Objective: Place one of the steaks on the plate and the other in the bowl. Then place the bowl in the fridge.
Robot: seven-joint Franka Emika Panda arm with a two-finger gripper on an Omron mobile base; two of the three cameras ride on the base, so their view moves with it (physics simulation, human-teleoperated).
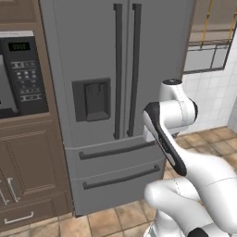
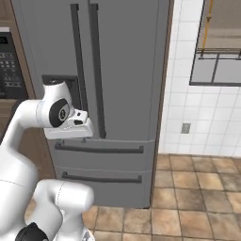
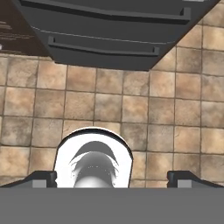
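Surfaces in front of me: brushed grey metal, wood, tile.

The fridge [image 1: 97,55] facing me looks like matt stainless steel, smooth, with darker satin handles [image 1: 118,69] and a dull dark dispenser recess [image 1: 91,99]. To its side the cabinets [image 1: 28,162] read as brown wood with a soft sheen, around a glossy black microwave panel [image 1: 25,69]. The wall [image 2: 188,103] is smooth white glazed tile; the floor [image 3: 131,100] is rougher, mottled tan stone tile. My own arm [image 1: 199,176] is glossy white plastic.
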